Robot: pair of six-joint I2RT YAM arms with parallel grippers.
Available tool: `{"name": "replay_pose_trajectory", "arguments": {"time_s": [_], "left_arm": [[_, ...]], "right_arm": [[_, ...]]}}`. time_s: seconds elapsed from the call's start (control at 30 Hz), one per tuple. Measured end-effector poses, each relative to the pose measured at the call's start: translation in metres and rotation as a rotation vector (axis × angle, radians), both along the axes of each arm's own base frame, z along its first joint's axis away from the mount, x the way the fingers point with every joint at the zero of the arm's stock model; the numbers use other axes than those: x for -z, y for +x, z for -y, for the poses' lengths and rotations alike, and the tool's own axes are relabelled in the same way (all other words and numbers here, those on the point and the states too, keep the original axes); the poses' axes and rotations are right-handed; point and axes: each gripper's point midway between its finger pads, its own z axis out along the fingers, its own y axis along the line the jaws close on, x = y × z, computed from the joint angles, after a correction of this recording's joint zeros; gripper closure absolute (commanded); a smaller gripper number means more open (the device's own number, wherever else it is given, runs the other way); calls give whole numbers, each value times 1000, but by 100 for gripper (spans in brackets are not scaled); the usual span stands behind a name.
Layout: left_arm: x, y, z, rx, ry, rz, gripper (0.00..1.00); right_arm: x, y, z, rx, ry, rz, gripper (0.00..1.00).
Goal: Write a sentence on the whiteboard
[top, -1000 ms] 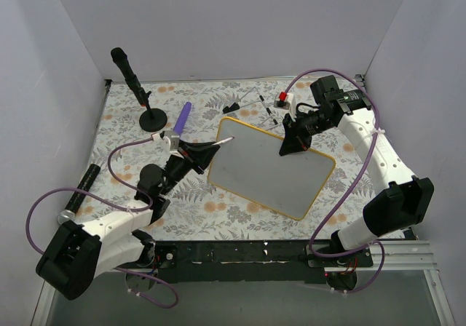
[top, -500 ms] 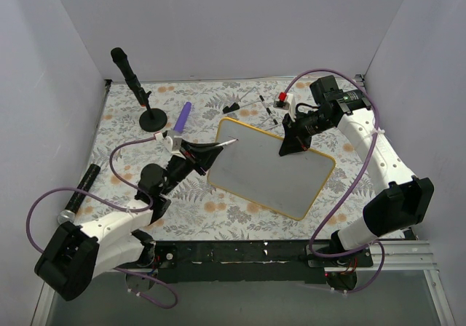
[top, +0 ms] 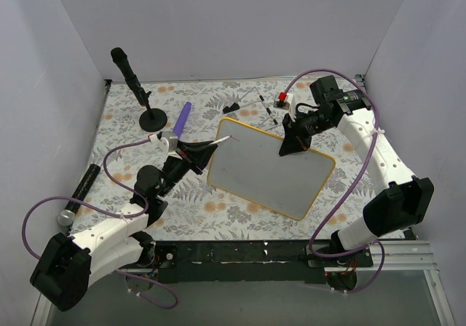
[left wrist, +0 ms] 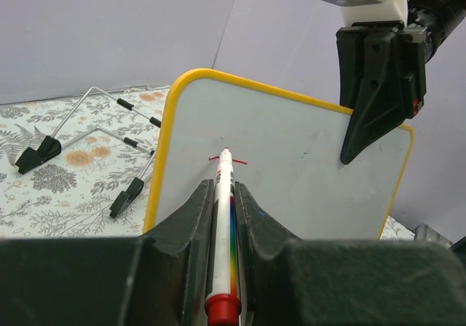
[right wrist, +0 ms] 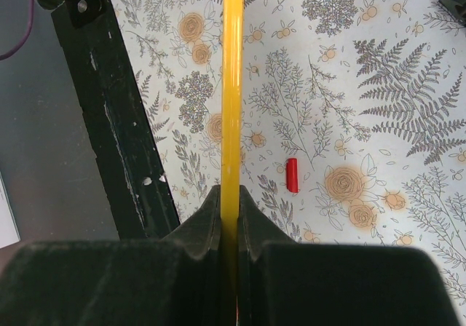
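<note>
We can read no words, brands or numbers anywhere. The whiteboard (left wrist: 306, 173) carries only a short red stroke (left wrist: 239, 162), toward half past ten from its centre, which forms no letter we can make out.

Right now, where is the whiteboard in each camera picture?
Top external: whiteboard at the centre of the table.
Left wrist: its face fills the middle, beyond the marker.
Right wrist: only its yellow rim, edge-on, running top to centre.
Shared landmark: the right gripper clamped on that rim.
</note>
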Motion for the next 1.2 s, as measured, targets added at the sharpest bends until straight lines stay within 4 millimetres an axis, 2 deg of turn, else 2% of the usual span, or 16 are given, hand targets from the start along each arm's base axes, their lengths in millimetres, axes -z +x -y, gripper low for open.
{"name": "replay_pose_trajectory", "arguments": {"time_s": [0.53,0.9,1.2], "left_arm": [[15,6,3,-7,29,-37,100],[22,3,-1,-17,51,-78,100],[52,-7,-10,-26,87,-166,100]], "right_arm": [[0,0,0,5,-2,-4,99],[0,0,0,6,-4,-3,99],[0,0,0,4,-1,-4,99]]}}
